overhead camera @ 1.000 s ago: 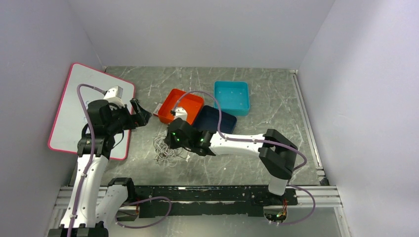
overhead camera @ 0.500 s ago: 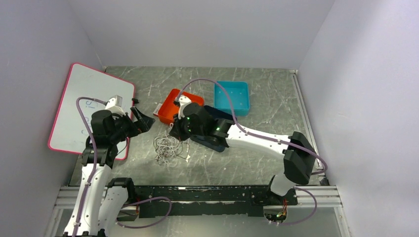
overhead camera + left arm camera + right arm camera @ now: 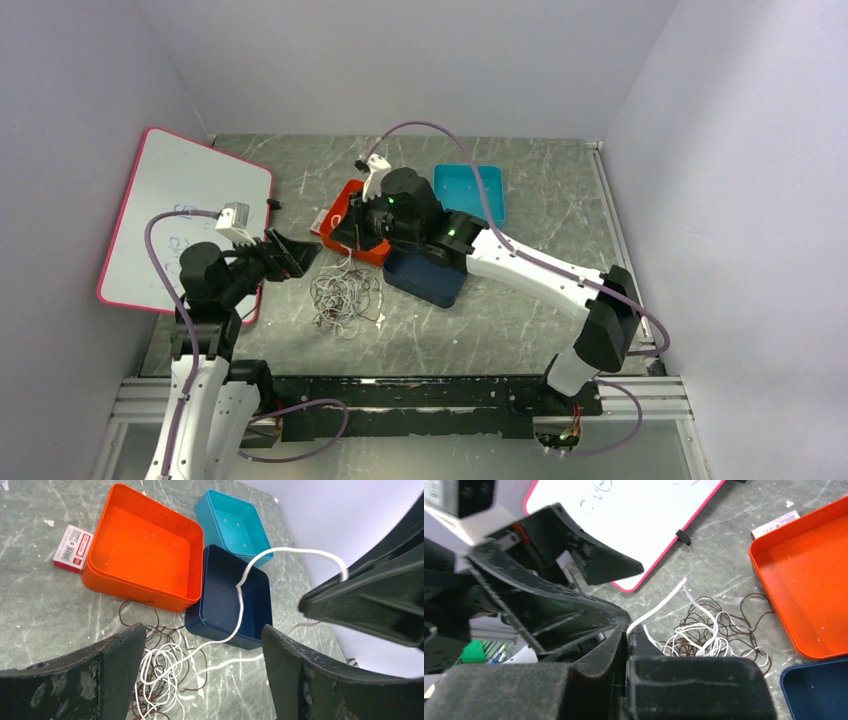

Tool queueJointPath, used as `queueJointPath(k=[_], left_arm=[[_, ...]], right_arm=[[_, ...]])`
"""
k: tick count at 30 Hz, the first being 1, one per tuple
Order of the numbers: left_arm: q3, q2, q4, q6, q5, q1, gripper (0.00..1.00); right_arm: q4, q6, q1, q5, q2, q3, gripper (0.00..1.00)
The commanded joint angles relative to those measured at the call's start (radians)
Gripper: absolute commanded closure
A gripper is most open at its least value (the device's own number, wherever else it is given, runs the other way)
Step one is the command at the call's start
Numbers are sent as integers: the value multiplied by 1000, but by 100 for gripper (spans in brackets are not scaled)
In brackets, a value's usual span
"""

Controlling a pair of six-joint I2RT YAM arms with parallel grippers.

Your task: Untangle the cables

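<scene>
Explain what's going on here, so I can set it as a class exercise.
The right gripper is shut on the white cable and holds one end up, away from the tangle on the table. The left gripper is open beside the tangle and holds nothing. Most of the white cable lies looped with the dark ones in front of the orange tray, so the untangling is not yet done.

White and brown cables [image 3: 345, 298], orange tray [image 3: 145, 555], navy tray [image 3: 220, 605], grey marbled table [image 3: 480, 330].
</scene>
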Motion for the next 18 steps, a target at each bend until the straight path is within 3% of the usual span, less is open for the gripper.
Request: queueJointPath(k=[1,10,18], left_arm=[[-46,-19,92,-13,62,10,11],[-149,-25,320,-70,154,10,9],[-170,21,374,-75,168,9,15]], right_arm=[[-41,25,-1,-14,12,64,100],[-67,58,-2,3,49,148,100],[-59,56,-3,-48,54,186,100]])
